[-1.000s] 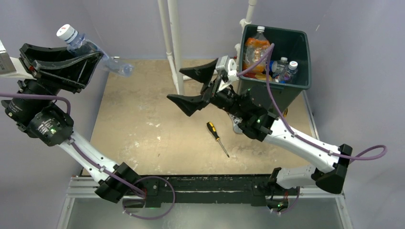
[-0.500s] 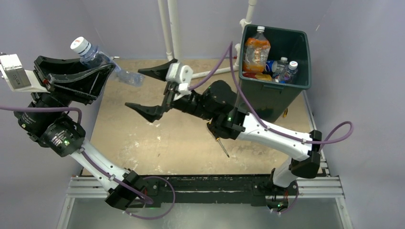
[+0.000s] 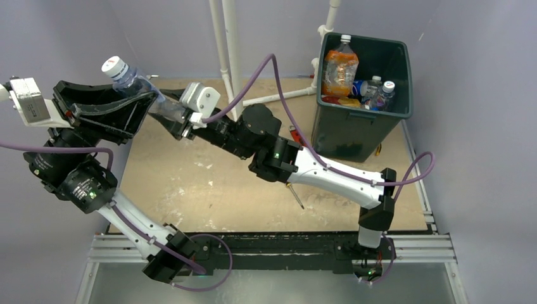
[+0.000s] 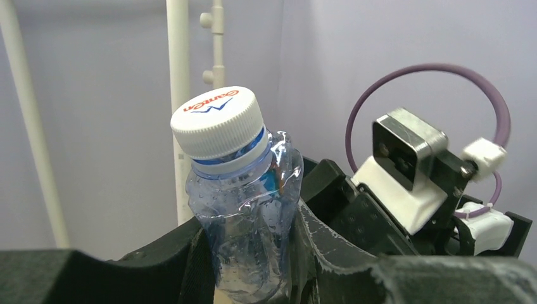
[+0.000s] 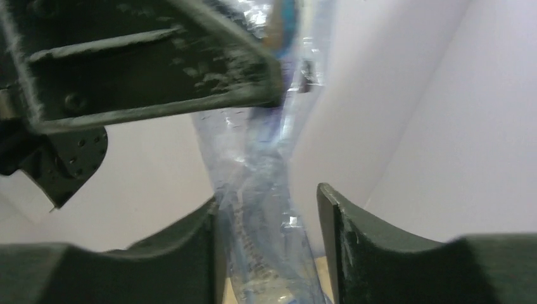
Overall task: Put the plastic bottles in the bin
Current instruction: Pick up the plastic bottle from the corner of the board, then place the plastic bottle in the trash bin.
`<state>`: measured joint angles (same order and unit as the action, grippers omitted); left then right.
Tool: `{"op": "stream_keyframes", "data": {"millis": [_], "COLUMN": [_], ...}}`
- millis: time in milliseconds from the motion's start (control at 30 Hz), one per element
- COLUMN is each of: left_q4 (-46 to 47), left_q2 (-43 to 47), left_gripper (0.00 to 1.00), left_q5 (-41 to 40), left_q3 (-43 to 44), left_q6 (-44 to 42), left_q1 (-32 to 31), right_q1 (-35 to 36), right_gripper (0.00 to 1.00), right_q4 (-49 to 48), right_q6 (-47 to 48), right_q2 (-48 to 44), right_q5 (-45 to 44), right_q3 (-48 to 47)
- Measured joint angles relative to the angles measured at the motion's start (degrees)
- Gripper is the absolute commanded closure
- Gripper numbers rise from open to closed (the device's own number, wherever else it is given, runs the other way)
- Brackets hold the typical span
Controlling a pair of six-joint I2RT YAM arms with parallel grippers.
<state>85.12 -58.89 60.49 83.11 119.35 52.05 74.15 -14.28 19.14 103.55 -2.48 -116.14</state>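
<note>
A crumpled clear plastic bottle (image 3: 134, 80) with a white cap is held up at the far left, and my left gripper (image 3: 140, 101) is shut on its middle. The left wrist view shows the bottle (image 4: 240, 209) pinched between that gripper's (image 4: 253, 240) black fingers. My right gripper (image 3: 166, 109) has reached across and stands open around the bottle's lower part (image 5: 266, 209). Its left finger (image 5: 196, 247) touches the plastic, while a gap remains at the right finger (image 5: 335, 234). The dark green bin (image 3: 354, 133) at the far right holds an orange-labelled bottle (image 3: 340, 69) and two small capped bottles (image 3: 378, 90).
A yellow-and-black screwdriver (image 3: 295, 194) lies on the tan tabletop (image 3: 190, 183), partly under my right arm. A red handle (image 3: 293, 131) peeks out beside the bin. White pipes (image 3: 225, 44) stand at the back, close behind both grippers.
My right arm has swung left from beside the bin to the bottle in my left gripper, and its jaws have narrowed around it. The left gripper has shifted slightly right.
</note>
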Motion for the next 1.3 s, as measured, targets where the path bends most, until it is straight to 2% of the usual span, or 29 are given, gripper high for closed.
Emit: {"op": "stream_keyframes", "data": {"millis": [67, 100, 200, 233, 333, 500, 633, 733, 867, 967, 1067, 1133, 1200, 1267, 1300], "left_q4": [0.0, 0.0, 0.0, 0.1, 0.3, 0.6, 0.8, 1.0, 0.3, 0.3, -3.1, -13.1, -35.6, -65.3, -75.8], "left_q2": [0.2, 0.2, 0.2, 0.3, 0.6, 0.5, -0.8, -3.3, -5.7, -2.8, 3.1, 6.5, 9.1, 7.7, 6.3], "left_gripper": [1.00, 0.91, 0.45, 0.33, 0.09, 0.01, 0.01, 0.01, 0.01, 0.01, 0.01, 0.01, 0.01, 0.01, 0.01], "left_q5": [0.4, 0.4, 1.3, 1.7, 3.3, 6.6, 9.4, 11.2, 13.9, 15.9, 17.6, 18.8, 18.8, 15.3, 13.4], "left_q3": [-0.6, -0.8, -2.3, -2.7, -3.3, -6.1, -13.1, -17.3, -21.9, -24.7, -27.6, -28.2, -25.8, -18.3, -15.7], "left_q6": [0.0, 0.0, 0.2, 0.3, 0.1, 0.1, 0.1, 0.1, 0.0, -2.3, -12.0, -23.8, -45.2, -72.5, -83.1], "left_q1": [0.0, 0.0, -0.1, -0.2, -0.2, -0.6, -0.8, -0.8, -0.3, 0.4, 0.8, 1.0, 1.6, 1.9, 1.9], "right_q1": [-0.1, -0.3, -0.1, 0.1, 0.1, 0.1, -0.7, -4.7, -21.2, -33.8, -43.5, -48.5, -52.3, -55.5, -57.0], "right_gripper": [0.73, 0.79, 0.90, 0.92, 0.94, 0.96, 0.96, 0.96, 0.96, 0.96, 0.96, 0.95, 0.95, 0.95, 0.94], "right_q4": [0.3, 0.9, 2.5, 2.3, 1.6, 2.8, 3.2, 4.0, 8.0, 13.2, 17.9, 21.0, 23.8, 26.0, 27.0], "right_q6": [0.6, 0.9, 1.7, 1.9, 2.3, 3.4, 4.2, 3.6, -1.8, -7.5, -13.9, -18.0, -21.2, -23.7, -24.9], "right_q2": [0.2, 0.2, 0.2, 0.1, -1.9, -11.6, -22.8, -29.6, -33.9, -32.5, -28.9, -26.2, -23.3, -21.2, -20.2], "right_q5": [-0.7, -0.5, -0.7, -1.3, -3.6, -10.7, -19.3, -25.7, -30.7, -32.1, -30.5, -29.0, -27.6, -26.1, -25.2], "right_q3": [-0.5, -0.5, -0.2, 0.4, 4.0, 14.5, 22.1, 23.8, 23.0, 20.7, 18.7, 18.6, 18.6, 18.7, 18.7]}}
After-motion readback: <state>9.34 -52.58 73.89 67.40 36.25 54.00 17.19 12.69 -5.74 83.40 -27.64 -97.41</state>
